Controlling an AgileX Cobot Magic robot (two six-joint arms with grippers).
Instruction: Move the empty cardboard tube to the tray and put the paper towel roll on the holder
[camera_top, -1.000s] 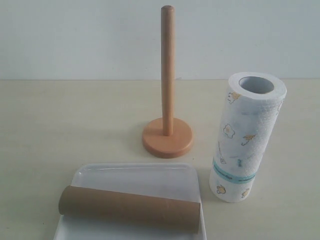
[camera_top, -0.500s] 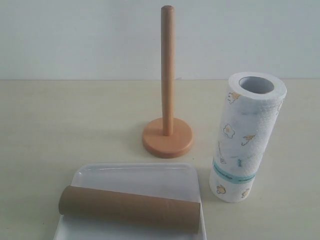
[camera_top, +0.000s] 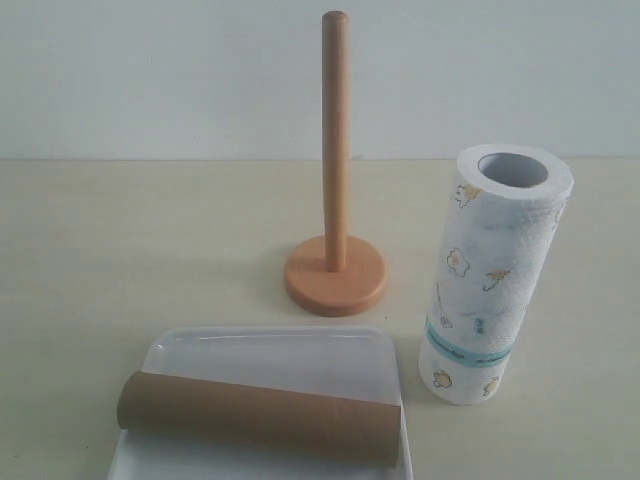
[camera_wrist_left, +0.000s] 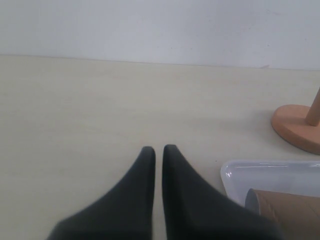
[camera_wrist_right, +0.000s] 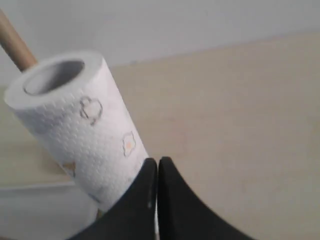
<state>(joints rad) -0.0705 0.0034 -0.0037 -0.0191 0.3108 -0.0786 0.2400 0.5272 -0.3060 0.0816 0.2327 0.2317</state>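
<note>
Left fingers (camera_wrist_left: 142, 175) are pressed together with nothing between them, still back from the tray (camera_wrist_left: 260, 172). Right fingers (camera_wrist_right: 170, 200) are closed too, empty, tips still well short of the paper towel roll (camera_wrist_right: 85, 130). Moving outward, the empty cardboard tube (camera_top: 260, 415) lies across the tray (camera_top: 280, 360), one end poking over the rim, so that half looks done. The roll (camera_top: 490, 290) stands upright on the surface, just off the tray's corner and clear of the holder (camera_top: 335, 150), whose rod is bare. That roll looks light but bulky, soft embossed paper that will give under pressure, so a hard squeeze would dent it. The right fingers would need to open first. I'd say pinch the wall at the top rim, one finger down the hollow core, keeping the roll upright to thread it over the rod's rounded top.
</note>
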